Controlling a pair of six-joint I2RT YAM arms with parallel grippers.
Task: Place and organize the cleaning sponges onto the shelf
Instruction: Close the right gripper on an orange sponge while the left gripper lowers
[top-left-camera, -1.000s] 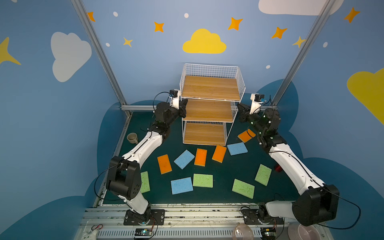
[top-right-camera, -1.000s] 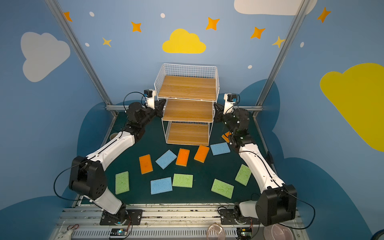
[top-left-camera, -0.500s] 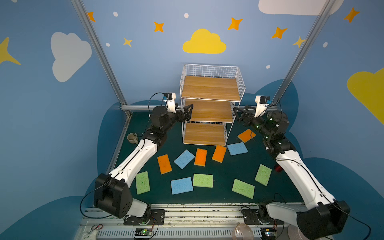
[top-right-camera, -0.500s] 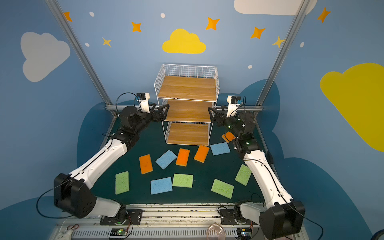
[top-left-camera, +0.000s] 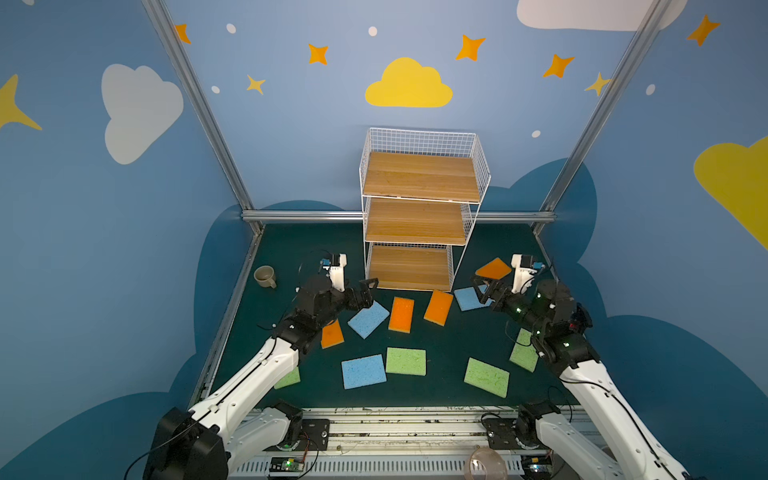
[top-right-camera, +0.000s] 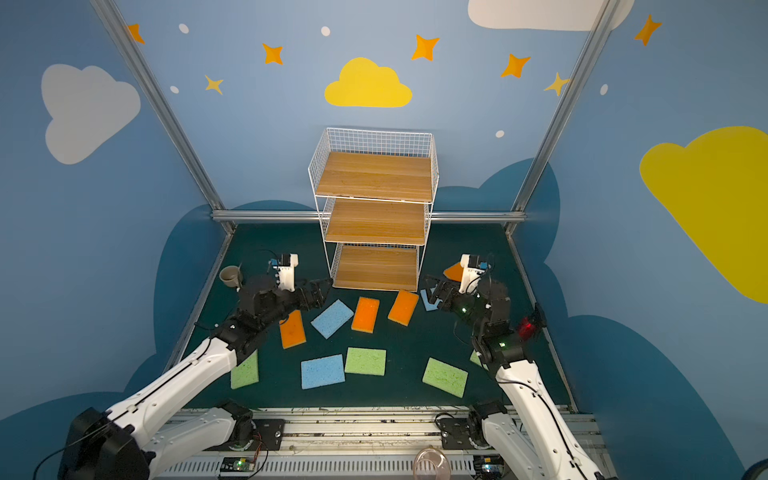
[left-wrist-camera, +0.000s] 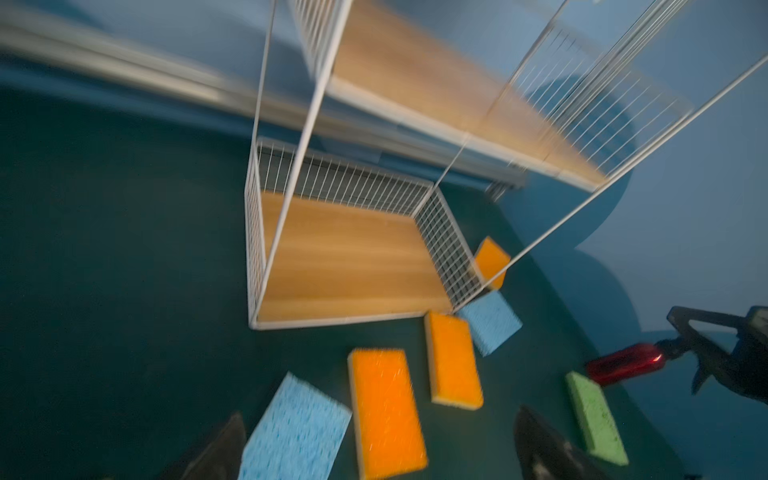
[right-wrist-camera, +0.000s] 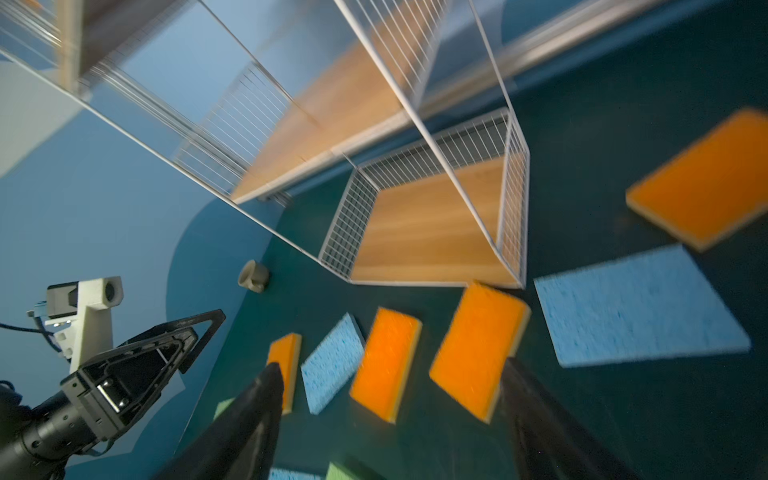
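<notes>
The shelf (top-left-camera: 419, 216) (top-right-camera: 376, 212) stands at the back, a white wire rack whose three wooden boards are bare. The cleaning sponges lie flat on the dark green floor in front of it: several orange ones (top-left-camera: 401, 314), three light blue (top-left-camera: 369, 319) and several green (top-left-camera: 406, 361). My left gripper (top-left-camera: 370, 291) (left-wrist-camera: 380, 413) hangs open above a blue sponge (left-wrist-camera: 295, 432) and an orange sponge (left-wrist-camera: 386, 411), holding nothing. My right gripper (top-left-camera: 482, 289) (right-wrist-camera: 390, 365) is open and empty by the blue sponge (top-left-camera: 471, 298) at the shelf's right front corner.
A beige cup (top-left-camera: 264, 276) sits by the left wall. A red object (top-right-camera: 527, 328) lies behind the right arm near the right wall. Aluminium frame posts (top-left-camera: 199, 108) and a rail (top-left-camera: 303, 215) bound the floor. A clear plastic container is at the front edge.
Both arms have come down from beside the shelf's middle tier to a lower height in front of it. Both grippers have opened wide.
</notes>
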